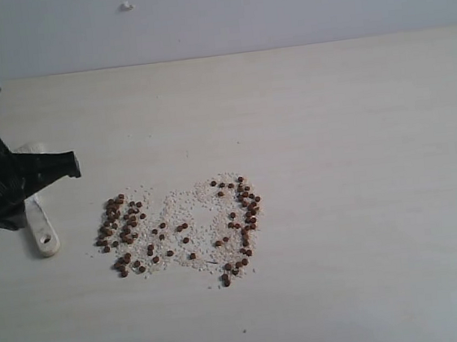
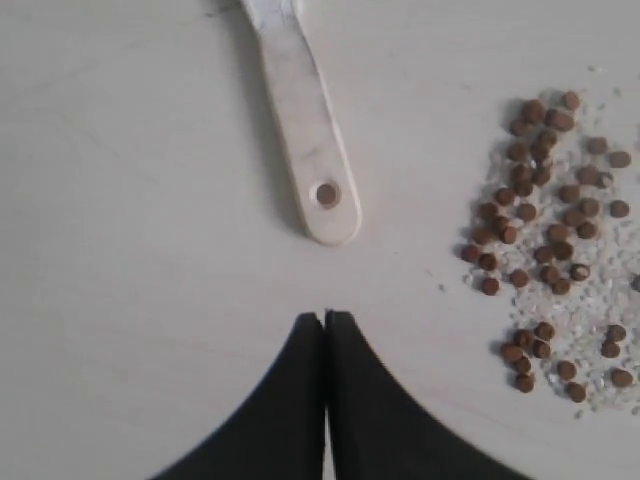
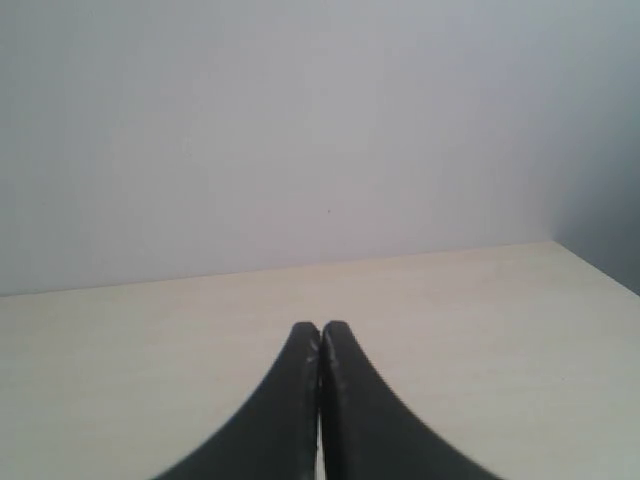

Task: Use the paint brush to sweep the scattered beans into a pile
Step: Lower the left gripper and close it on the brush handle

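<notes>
You have yet to begin: the beans lie scattered on the desk, the paint brush lies ungrasped beside them, and your left gripper, near its handle end, is closed and empty, like the right gripper.

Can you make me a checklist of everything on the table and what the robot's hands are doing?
Surface: pale table, flat.
Job's things: beans scattered in two loose clumps, not gathered yet; brush lying flat beside them, not held.
Clutter: whitish grains mixed among the beans.
Grippers: left tool shut, empty, just off the brush handle's end; right tool shut, empty.
Cables: nothing seen.
Surroundings: plain wall with a small white spot.
</notes>
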You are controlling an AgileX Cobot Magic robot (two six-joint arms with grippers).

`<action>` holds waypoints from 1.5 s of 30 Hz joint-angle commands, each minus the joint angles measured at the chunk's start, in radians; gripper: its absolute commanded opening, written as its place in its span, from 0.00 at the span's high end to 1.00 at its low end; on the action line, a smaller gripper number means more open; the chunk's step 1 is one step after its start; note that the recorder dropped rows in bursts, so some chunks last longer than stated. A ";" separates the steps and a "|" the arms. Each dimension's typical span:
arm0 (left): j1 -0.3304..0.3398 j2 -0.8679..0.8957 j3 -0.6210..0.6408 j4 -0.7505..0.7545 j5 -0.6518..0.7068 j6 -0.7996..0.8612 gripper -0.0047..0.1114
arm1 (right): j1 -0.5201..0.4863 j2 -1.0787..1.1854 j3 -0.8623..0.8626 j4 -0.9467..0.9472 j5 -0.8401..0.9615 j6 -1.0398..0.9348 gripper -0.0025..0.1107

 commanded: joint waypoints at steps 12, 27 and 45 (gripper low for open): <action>0.052 0.137 -0.004 -0.021 -0.143 -0.006 0.96 | -0.006 -0.007 0.005 -0.002 -0.008 0.000 0.98; 0.207 0.137 -0.011 -0.020 -0.367 -0.080 0.48 | -0.006 -0.007 0.005 -0.002 -0.023 0.006 0.98; 0.274 0.173 -0.029 -0.021 -0.279 -0.068 0.48 | -0.006 -0.007 0.005 -0.002 -0.023 0.006 0.98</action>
